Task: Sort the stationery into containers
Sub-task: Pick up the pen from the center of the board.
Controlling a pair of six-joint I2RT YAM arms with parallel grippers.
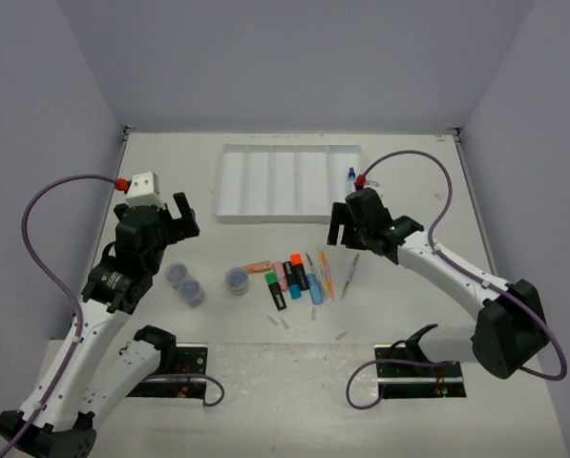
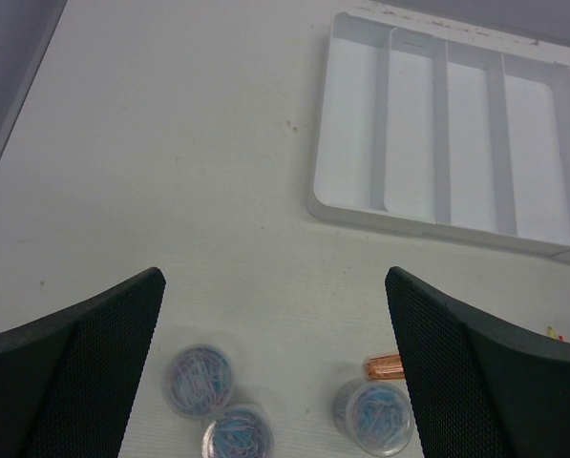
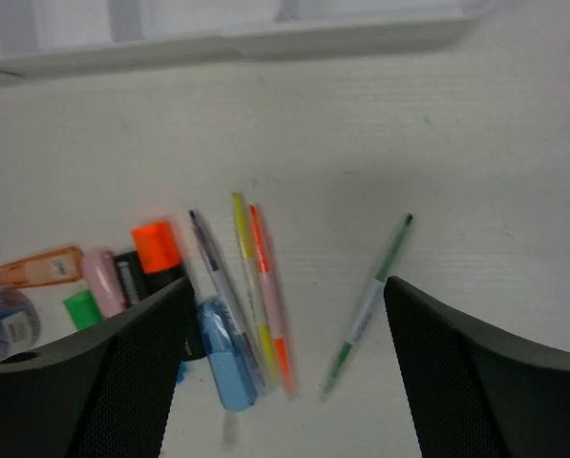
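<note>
1. Stationery (image 1: 299,277) lies loose on the counter (image 1: 170,191) under your right claw (image 3: 286,286), which is released (nothing between its fingers (image 3: 103,372)).
2. Your left claw (image 2: 273,277), released too, hangs above three tubs (image 2: 199,379); the tray (image 2: 437,227) is ahead of it.

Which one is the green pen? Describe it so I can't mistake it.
Find the white tray; on its near side lies a cluster of highlighters and pens. The green pen lies alone to that cluster's right, tilted and touching nothing, while the other pens lie packed side by side.
</note>
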